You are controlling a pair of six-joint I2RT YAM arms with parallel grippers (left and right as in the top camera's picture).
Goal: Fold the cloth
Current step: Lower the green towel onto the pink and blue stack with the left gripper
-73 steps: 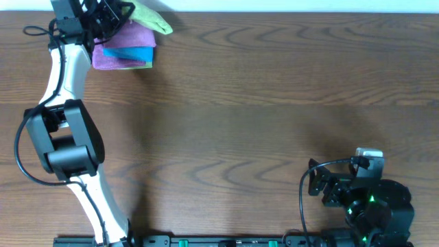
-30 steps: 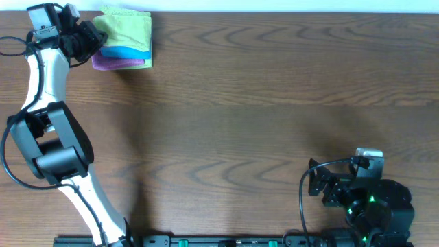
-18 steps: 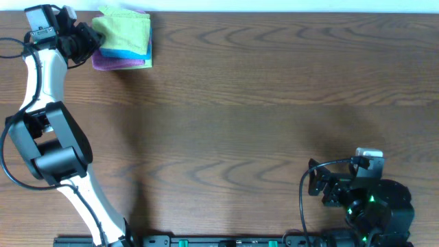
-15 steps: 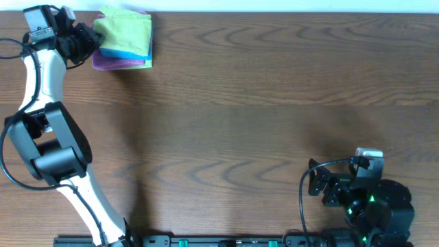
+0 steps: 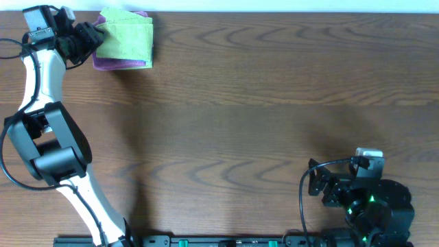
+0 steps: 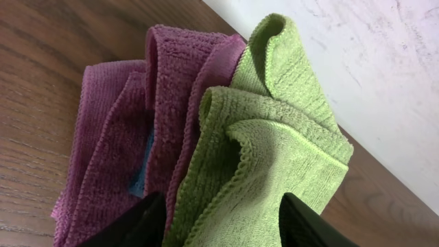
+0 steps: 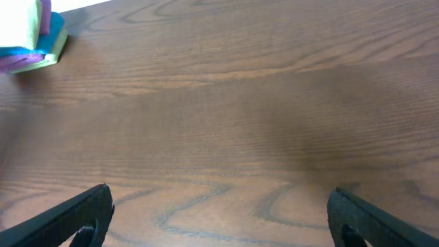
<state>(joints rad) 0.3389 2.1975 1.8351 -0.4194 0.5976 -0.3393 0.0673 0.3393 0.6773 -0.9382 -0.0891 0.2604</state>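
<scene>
A folded green cloth [image 5: 125, 38] lies on top of a purple cloth [image 5: 120, 63] at the table's far left corner. In the left wrist view the green cloth [image 6: 274, 137] sits close up in thick folds over the purple cloth [image 6: 110, 151], with a sliver of blue cloth [image 6: 139, 182] between the layers. My left gripper [image 5: 92, 38] is at the stack's left side, open, its black fingers [image 6: 137, 223] apart on either side of the green cloth's near edge. My right gripper [image 7: 219, 213] stands open over bare wood at the near right, holding nothing.
The table's back edge [image 5: 274, 12] meets a white wall just behind the stack. My left arm [image 5: 48, 103] reaches along the left side. The right arm [image 5: 363, 202] is folded at the near right corner. The right wrist view shows the stack [image 7: 27, 44] far off.
My left jaws have parted and let go of the green cloth. The cloth has settled flat over the stack, covering the blue layer. The right arm has not moved.
</scene>
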